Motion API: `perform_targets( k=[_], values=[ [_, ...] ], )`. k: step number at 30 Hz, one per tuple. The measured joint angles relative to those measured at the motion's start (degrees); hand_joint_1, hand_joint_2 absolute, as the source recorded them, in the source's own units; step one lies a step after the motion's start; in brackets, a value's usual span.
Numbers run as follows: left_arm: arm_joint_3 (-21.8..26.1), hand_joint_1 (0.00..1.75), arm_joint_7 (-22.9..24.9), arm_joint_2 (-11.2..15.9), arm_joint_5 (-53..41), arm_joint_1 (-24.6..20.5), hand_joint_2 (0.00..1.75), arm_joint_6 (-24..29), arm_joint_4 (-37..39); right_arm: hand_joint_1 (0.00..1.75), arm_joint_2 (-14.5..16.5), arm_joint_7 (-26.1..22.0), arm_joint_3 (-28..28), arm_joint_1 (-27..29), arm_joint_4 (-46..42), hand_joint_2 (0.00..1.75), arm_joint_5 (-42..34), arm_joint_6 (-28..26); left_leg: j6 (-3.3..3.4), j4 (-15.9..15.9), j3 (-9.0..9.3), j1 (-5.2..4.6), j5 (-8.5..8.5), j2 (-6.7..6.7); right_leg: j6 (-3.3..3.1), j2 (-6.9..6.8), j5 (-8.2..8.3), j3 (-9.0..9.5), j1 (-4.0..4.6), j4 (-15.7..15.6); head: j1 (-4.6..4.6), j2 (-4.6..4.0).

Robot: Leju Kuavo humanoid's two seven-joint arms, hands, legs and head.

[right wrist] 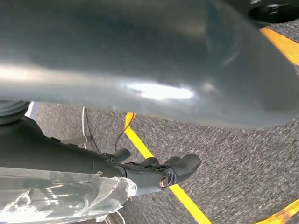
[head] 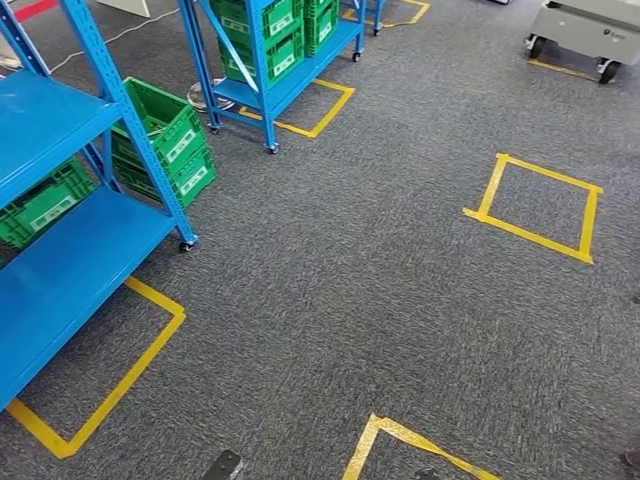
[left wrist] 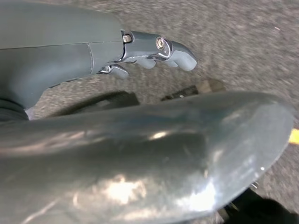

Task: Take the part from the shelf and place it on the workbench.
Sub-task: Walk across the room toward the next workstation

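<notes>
A blue shelf rack (head: 68, 270) stands at the left of the head view, with a green crate (head: 45, 200) behind it. What lies in the crate is hidden, and I cannot make out a part. My left hand (left wrist: 155, 49) hangs over the grey carpet, fingers stretched out and apart from the thumb, holding nothing. My right hand (right wrist: 155, 170) also hangs over the carpet with its fingers extended and only floor between them and the thumb. Crumpled clear plastic film (right wrist: 63, 196) lies along the outer side of the right hand.
Stacked green crates (head: 166, 140) sit on the floor behind the near rack. A second blue rack (head: 302, 75) with green crates stands further back. Yellow tape squares (head: 536, 205) mark the carpet, one under the near rack (head: 113, 385). A grey wheeled cart (head: 589, 30) is far right.
</notes>
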Motion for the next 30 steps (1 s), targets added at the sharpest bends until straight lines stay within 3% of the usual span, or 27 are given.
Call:
perform_targets(
  k=[2, 3, 5, 6, 8, 10, 12, 13, 14, 15, 16, 17, 19, 21, 23, 25, 26, 28, 29, 30],
  values=[
    [0.00, 0.00, 0.29, 0.03, -0.04, 0.11, 0.00, 0.10, 0.00, 0.00, 0.00, 0.28, 0.00, -0.02, 0.01, 0.00, 0.02, 0.08, -0.13, 0.06, 0.11, 0.07, 0.02, -1.32, -0.02, 0.56, 3.67, 2.22, -0.22, -5.21, 0.00, 0.00],
    [-0.01, 0.00, 0.31, 0.03, -0.05, 0.11, 0.00, 0.11, 0.00, 0.00, 0.00, 0.37, 0.00, -0.07, 0.01, 0.00, 0.03, 0.10, -0.36, 0.15, 0.11, 0.05, 0.01, -1.95, 0.04, 1.84, 5.31, 4.10, -0.48, -9.19, 0.02, 0.00],
    [-0.01, 0.00, 0.34, 0.06, -0.06, 0.05, 0.00, 0.11, 0.00, 0.00, 0.01, 0.44, 0.00, -0.13, 0.02, 0.00, 0.10, 0.13, -1.03, 0.37, -0.16, 0.00, 0.07, -3.07, -0.20, 4.00, 6.93, 6.77, -0.86, -14.56, 0.02, 0.00],
    [-0.01, 0.00, 0.40, 0.09, -0.06, 0.07, 0.00, 0.12, 0.00, 0.00, 0.01, 0.45, 0.00, -0.15, 0.02, 0.00, 0.14, 0.14, -1.43, 0.36, -0.35, 0.02, 0.20, -3.51, -0.47, 4.53, 6.85, 7.12, -0.86, -15.30, 0.00, 0.00],
    [0.00, 0.00, 0.77, 0.12, -0.10, 0.16, 0.00, 0.47, 0.00, 0.00, 0.03, 0.45, -0.01, -0.12, 0.03, 0.00, 0.29, 0.16, -2.13, 0.17, -0.61, 0.27, 0.47, -3.92, -1.27, 3.63, 7.15, 7.11, -0.67, -15.49, -0.02, 0.00],
    [-0.01, 0.00, 1.39, 0.13, -0.14, 0.18, 0.00, 1.16, 0.00, 0.00, 0.07, 0.47, -0.02, -0.14, 0.02, 0.00, 0.61, 0.16, -2.69, 1.83, -1.49, 0.25, -0.83, -2.22, -2.09, 2.55, 7.43, 7.14, -0.65, -15.77, -0.29, 0.00],
    [-0.02, 0.00, 1.87, 0.13, -0.14, 0.03, 0.00, 1.58, 0.00, 0.00, 0.08, 0.55, -0.03, -0.09, 0.02, 0.00, 0.95, 0.14, -3.06, 7.83, -4.36, 0.14, -4.37, 0.03, -2.62, 1.23, 7.48, 7.11, -0.58, -15.89, -0.65, 0.00],
    [-0.02, 0.00, 2.05, 0.14, -0.13, -0.04, 0.00, 1.62, 0.00, 0.00, 0.07, 0.57, -0.03, 0.01, 0.03, 0.00, 1.08, 0.14, -3.17, 11.73, -6.25, 0.15, -6.16, 0.45, -2.74, 0.47, 7.44, 7.06, -0.48, -15.88, -0.73, 0.00],
    [-0.01, 0.00, 2.20, 0.17, -0.08, -0.04, 0.00, 1.55, 0.00, 0.00, 0.07, 0.53, -0.03, 0.09, 0.03, 0.00, 1.14, 0.13, -3.21, 14.69, -7.65, 0.16, -7.12, 0.62, -2.80, -0.26, 7.41, 7.04, -0.40, -15.88, -0.72, 0.00],
    [-0.01, 0.00, 2.33, 0.22, 0.00, 0.03, 0.00, 1.41, 0.00, 0.00, 0.07, 0.45, -0.03, 0.11, 0.03, 0.00, 1.20, 0.10, -3.19, 15.92, -8.20, 0.16, -7.02, 0.69, -2.83, -0.94, 7.38, 7.04, -0.33, -15.87, -0.72, 0.00],
    [0.00, 0.00, 2.47, 0.26, 0.07, 0.11, 0.00, 1.27, 0.00, 0.00, 0.07, 0.37, -0.03, 0.07, 0.03, 0.00, 1.28, 0.07, -3.12, 14.96, -7.63, 0.16, -5.84, 0.79, -2.83, -1.55, 7.35, 7.08, -0.30, -15.87, -0.73, 0.00],
    [0.01, 0.00, 2.58, 0.30, 0.14, 0.17, 0.00, 1.11, 0.00, 0.00, 0.07, 0.31, -0.02, 0.00, 0.02, 0.00, 1.36, 0.00, -3.00, 12.03, -6.00, 0.14, -3.94, 1.15, -2.78, -2.09, 7.30, 7.17, -0.28, -15.87, -0.73, 0.00],
    [0.01, 0.00, 2.68, 0.33, 0.21, 0.10, 0.00, 0.85, 0.00, 0.00, 0.07, 0.27, -0.02, -0.12, 0.01, 0.00, 1.51, -0.18, -2.66, 4.43, -1.89, -0.11, -0.88, 3.37, -2.47, -2.97, 7.09, 7.41, -0.05, -15.79, -0.78, 0.00],
    [0.01, 0.00, 2.70, 0.32, 0.40, -0.07, 0.00, 0.57, 0.00, 0.00, 0.07, 0.28, -0.02, -0.11, 0.01, 0.00, 1.69, -0.33, -2.13, 0.54, -0.01, -0.44, -0.24, 4.88, -1.94, -3.85, 6.91, 7.63, 0.29, -15.87, -0.75, 0.00],
    [0.01, 0.00, 2.76, 0.31, 0.77, -0.01, 0.00, 0.41, 0.00, 0.00, 0.07, 0.41, -0.02, -0.13, 0.01, 0.00, 1.99, -0.48, -1.45, 0.07, -0.02, -0.54, -0.23, 4.05, -1.36, -4.75, 6.86, 7.94, 0.35, -16.16, -0.71, 0.00],
    [0.04, 0.00, 2.99, 0.25, 1.00, 0.16, 0.00, 0.39, 0.00, 0.00, 0.07, 0.73, -0.02, -0.21, 0.01, 0.00, 2.27, -0.69, -0.79, -0.23, 0.06, -0.29, 0.04, 3.07, -0.70, -3.61, 5.84, 7.55, 0.18, -15.01, -0.56, 0.00],
    [0.05, 0.00, 3.15, 0.19, 1.00, 0.15, 0.00, 0.40, 0.00, 0.00, 0.07, 0.90, -0.02, -0.21, 0.01, 0.00, 2.32, -0.78, -0.49, -0.36, 0.11, -0.10, 0.18, 2.56, -0.42, -2.42, 4.44, 6.53, 0.09, -12.70, -0.44, 0.00],
    [0.05, 0.00, 3.46, 0.07, 0.89, 0.10, 0.00, 0.44, 0.00, 0.00, 0.07, 1.21, -0.02, -0.08, 0.02, 0.00, 2.35, -0.86, -0.16, -0.37, 0.06, 0.01, 0.25, 1.49, -0.09, -0.44, 0.70, 2.92, -0.01, -5.02, -0.17, 0.00],
    [0.05, 0.00, 3.59, 0.03, 0.83, 0.12, 0.00, 0.44, 0.00, 0.00, 0.07, 1.35, -0.02, 0.00, 0.02, 0.00, 2.36, -0.87, -0.10, -0.36, 0.05, 0.02, 0.25, 0.91, -0.02, -0.14, -0.57, 1.14, -0.02, -1.43, -0.14, 0.00],
    [0.05, 0.00, 3.72, 0.02, 0.78, 0.16, 0.00, 0.44, 0.00, 0.00, 0.07, 1.45, -0.02, 0.05, 0.03, 0.00, 2.37, -0.88, -0.10, -0.35, 0.08, 0.02, 0.25, 0.30, 0.01, -0.03, -0.76, 0.12, -0.04, 0.39, -0.11, 0.00]
  ],
)
